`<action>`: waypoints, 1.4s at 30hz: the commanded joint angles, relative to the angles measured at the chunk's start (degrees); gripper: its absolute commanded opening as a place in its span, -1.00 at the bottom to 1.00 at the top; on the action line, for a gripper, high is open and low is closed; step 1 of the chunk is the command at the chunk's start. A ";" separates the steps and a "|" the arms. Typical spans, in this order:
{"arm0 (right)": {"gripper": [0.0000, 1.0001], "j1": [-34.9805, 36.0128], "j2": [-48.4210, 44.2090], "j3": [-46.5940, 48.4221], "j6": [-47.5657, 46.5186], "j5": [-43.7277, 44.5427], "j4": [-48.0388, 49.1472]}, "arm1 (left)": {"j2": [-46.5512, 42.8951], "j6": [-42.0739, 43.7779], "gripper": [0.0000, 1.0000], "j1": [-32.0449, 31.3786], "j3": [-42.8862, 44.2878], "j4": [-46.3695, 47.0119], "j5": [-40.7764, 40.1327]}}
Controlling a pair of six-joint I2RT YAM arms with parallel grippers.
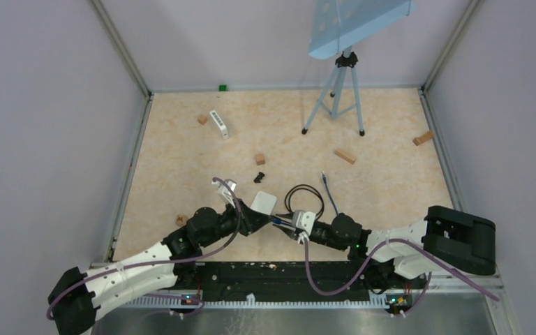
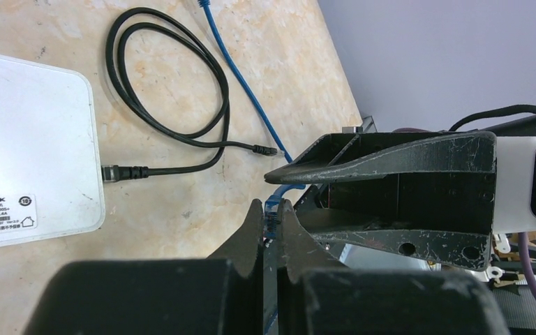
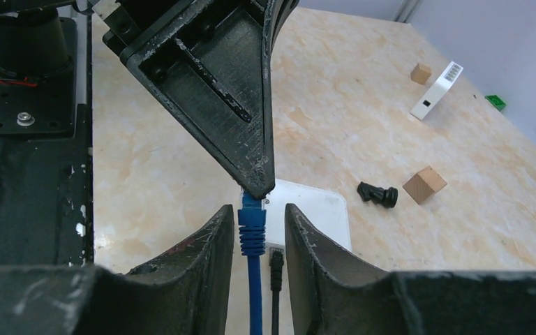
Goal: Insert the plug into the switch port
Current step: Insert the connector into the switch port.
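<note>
The blue plug (image 2: 272, 211) on its blue cable (image 2: 244, 91) is pinched between the tips of my left gripper (image 2: 270, 204), well above the table. In the right wrist view the plug (image 3: 252, 222) stands between the spread fingers of my right gripper (image 3: 258, 209), with gaps on both sides, and a left finger (image 3: 251, 174) covers its tip. The white switch (image 2: 28, 153) lies flat to the left of the plug, with a black cable (image 2: 122, 172) plugged into its edge. In the top view both grippers (image 1: 272, 220) (image 1: 287, 225) meet just below the switch (image 1: 264, 202).
The black cable loop (image 1: 304, 198) lies right of the switch. Further out are a small black piece (image 1: 259, 177), wooden blocks (image 1: 260, 160) (image 1: 345, 155) (image 1: 423, 138), a white box (image 1: 219, 123) and a tripod (image 1: 335, 98). The black base rail (image 1: 272, 276) runs along the near edge.
</note>
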 commanded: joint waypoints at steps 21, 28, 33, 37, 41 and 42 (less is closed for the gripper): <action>-0.41 1.61 -0.68 1.52 -1.09 3.88 -1.94 | -2.08 -1.86 -1.00 -0.16 0.31 1.07 -0.17; -1.00 1.63 -0.86 1.90 -1.38 3.14 -2.27 | -2.72 -2.38 -1.00 -0.16 -0.11 0.86 -0.21; -1.00 1.61 -3.19 2.16 1.86 7.23 -6.75 | -3.37 -0.54 0.22 -0.18 0.82 -2.35 -2.27; -1.00 1.53 -6.42 5.01 4.92 11.27 -22.68 | -5.17 6.27 0.90 0.10 4.59 -9.21 -6.45; -1.00 -1.62 -7.58 5.12 9.01 6.45 -30.70 | -4.61 7.48 0.85 7.83 4.47 -9.87 0.37; -1.00 -2.90 -7.67 5.02 10.11 4.53 -32.00 | -3.94 6.78 0.78 12.21 3.47 -8.35 4.36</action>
